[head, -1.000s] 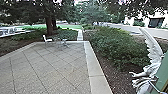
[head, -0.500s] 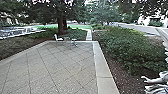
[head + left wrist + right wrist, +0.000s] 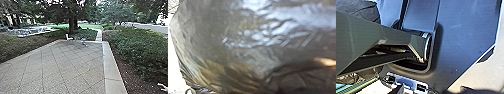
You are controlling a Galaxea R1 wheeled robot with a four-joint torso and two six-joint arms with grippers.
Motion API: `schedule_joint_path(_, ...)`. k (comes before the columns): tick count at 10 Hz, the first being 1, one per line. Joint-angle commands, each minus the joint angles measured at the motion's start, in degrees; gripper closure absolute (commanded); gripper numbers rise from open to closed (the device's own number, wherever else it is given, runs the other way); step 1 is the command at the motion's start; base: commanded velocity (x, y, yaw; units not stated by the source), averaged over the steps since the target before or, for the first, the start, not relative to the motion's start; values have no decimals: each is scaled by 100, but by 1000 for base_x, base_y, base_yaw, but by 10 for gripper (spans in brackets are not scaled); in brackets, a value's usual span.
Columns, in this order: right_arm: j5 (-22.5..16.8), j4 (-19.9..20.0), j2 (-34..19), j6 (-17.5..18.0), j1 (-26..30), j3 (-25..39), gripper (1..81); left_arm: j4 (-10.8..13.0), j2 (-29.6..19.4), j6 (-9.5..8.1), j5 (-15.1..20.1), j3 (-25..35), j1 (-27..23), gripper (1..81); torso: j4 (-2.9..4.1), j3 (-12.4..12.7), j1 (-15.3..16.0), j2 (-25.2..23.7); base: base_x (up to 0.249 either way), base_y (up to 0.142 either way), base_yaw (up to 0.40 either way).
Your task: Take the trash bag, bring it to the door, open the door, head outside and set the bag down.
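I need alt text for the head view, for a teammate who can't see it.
A paved patio with diagonal joints stretches ahead, edged by a pale border. Leafy shrubs line its right side, and a white chair stands near the far edge, before a dark tree trunk.

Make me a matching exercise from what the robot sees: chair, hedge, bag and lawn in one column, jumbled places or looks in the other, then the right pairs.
1. Chair
2. Hedge
3. Bag
4. Lawn

A. Right of the paving in the head view
B. Shiny and creased, in the left wrist view
C. Bright green strip beyond the trunk
D. White, near the paving's far edge

Pairs: 1-D, 2-A, 3-B, 4-C
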Motion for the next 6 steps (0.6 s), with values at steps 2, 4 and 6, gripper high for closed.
schedule_joint_path(2, -472, -34, -288, -46, 250, 850, 10, -135, -553, -35, 642, 835, -512, 811, 5, 0, 0, 0, 0, 0, 0)
schedule_joint_path(4, -472, 10, -765, -37, 259, 1637, 10, -268, -889, -35, 659, 1216, -644, 811, 5, 0, 0, 0, 0, 0, 0)
schedule_joint_path(6, -472, 19, -888, -28, 233, 1751, 10, -514, -1319, -35, 774, 1620, -951, 811, 5, -370, 0, 0, 0, 0, 0)
